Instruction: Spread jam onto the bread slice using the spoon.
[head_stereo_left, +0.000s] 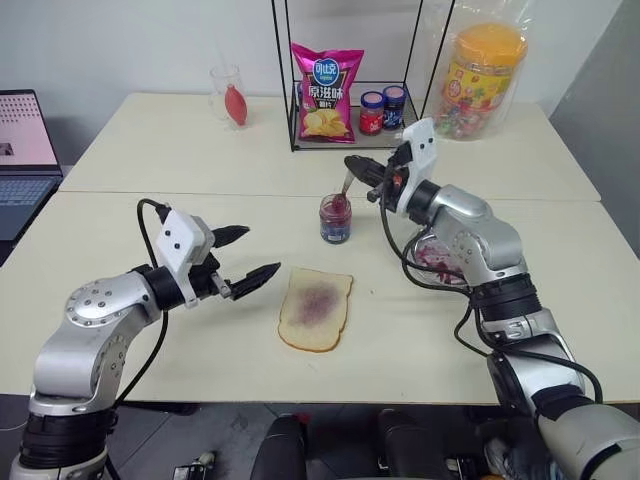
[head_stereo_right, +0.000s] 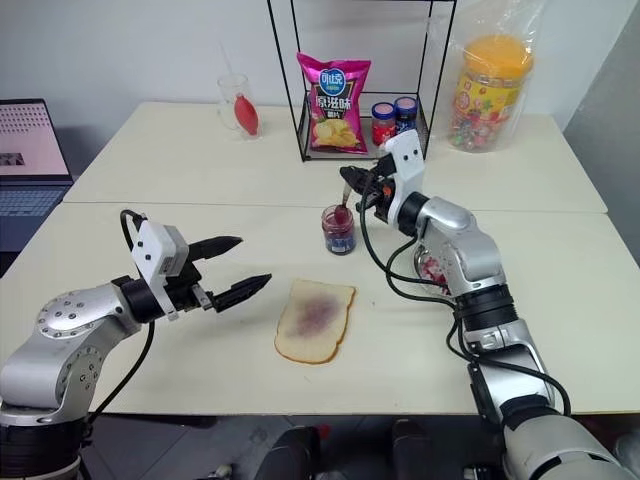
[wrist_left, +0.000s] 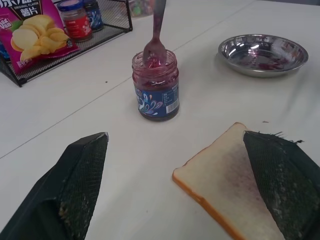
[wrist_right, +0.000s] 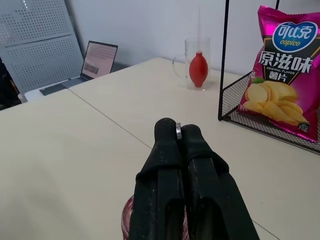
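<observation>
The right gripper (head_stereo_right: 352, 184) pinches the slim silvery metal spoon (wrist_left: 156, 35), dipping its bowl into the blue-labelled glass jar of dark red jam (head_stereo_left: 335, 218) to load it. The square white bread slice (head_stereo_left: 315, 308), purple-stained, lies nearby beside the open, empty left gripper (head_stereo_left: 246, 255).

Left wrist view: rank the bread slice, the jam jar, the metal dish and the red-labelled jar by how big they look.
1. bread slice, cut off by the frame and nearest the camera, so its lead is partly nearness
2. metal dish and jam jar, too close to rank
3. red-labelled jar, farthest back
</observation>
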